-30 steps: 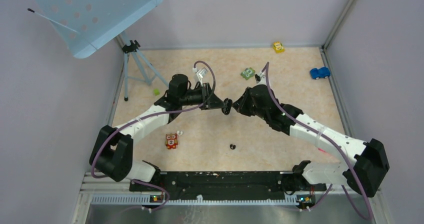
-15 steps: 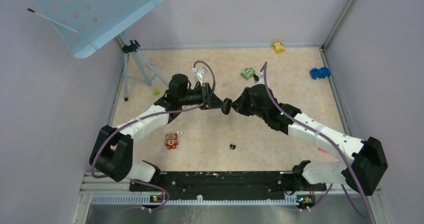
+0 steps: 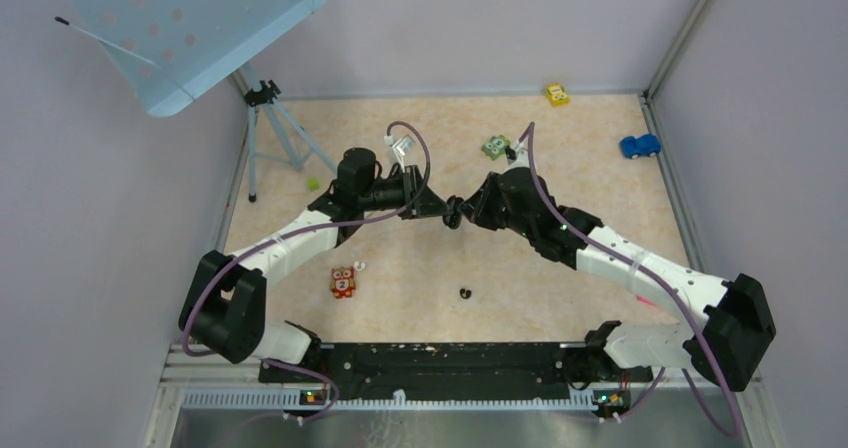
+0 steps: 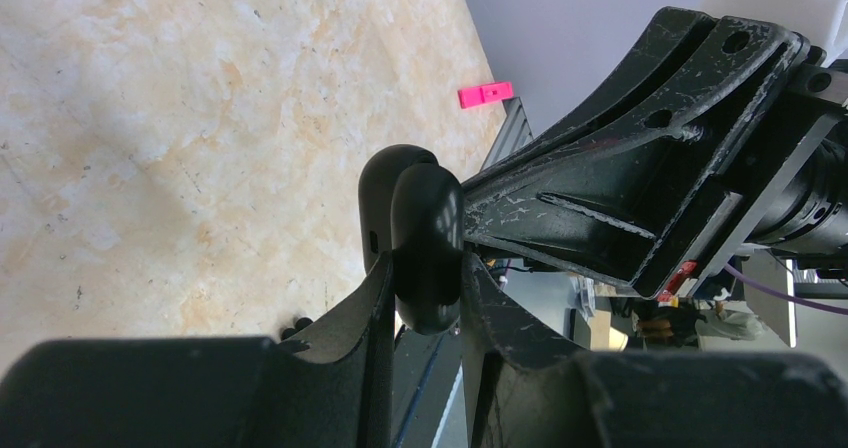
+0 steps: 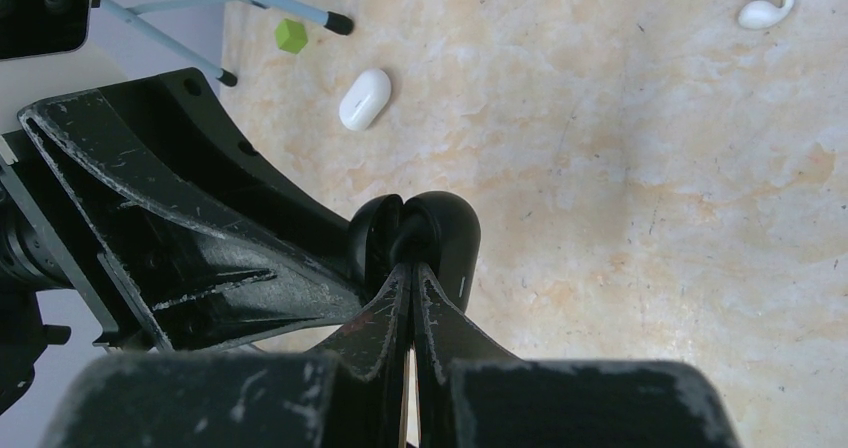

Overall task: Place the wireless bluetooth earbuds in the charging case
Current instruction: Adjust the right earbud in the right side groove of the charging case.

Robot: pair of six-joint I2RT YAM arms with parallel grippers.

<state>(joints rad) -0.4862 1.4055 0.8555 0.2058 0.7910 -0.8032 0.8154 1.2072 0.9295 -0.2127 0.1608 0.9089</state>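
The two arms meet nose to nose above the middle of the surface (image 3: 440,258), a little toward its far edge, and the black charging case (image 4: 425,223) hangs in the air between them. The left tool (image 4: 425,293) pinches the case from both sides, one finger on each flank of its lower end. From the other side, the right tool (image 5: 412,283) has its fingers pressed almost together, nipping the case at the seam. The two halves of the shell stand slightly apart. I can read no brand or marking on the case.

The earbuds are all down on the surface, none in the case. The black earbud (image 3: 465,292) lies alone toward the near edge, about midway along it. The white earbud lies curled, well apart from the case, and a white oval pod (image 5: 363,98) sits near a small green cube (image 5: 291,35) by the tripod (image 3: 268,118) at the left edge.

The only writing I can make out is a "2" on the front of the owl toy (image 3: 342,282), toward the near left corner. A green block toy (image 3: 495,147) sits toward the far edge, a yellow toy car (image 3: 557,94) is up against that edge near the far right corner, and a blue toy car (image 3: 639,146) is by the right edge.
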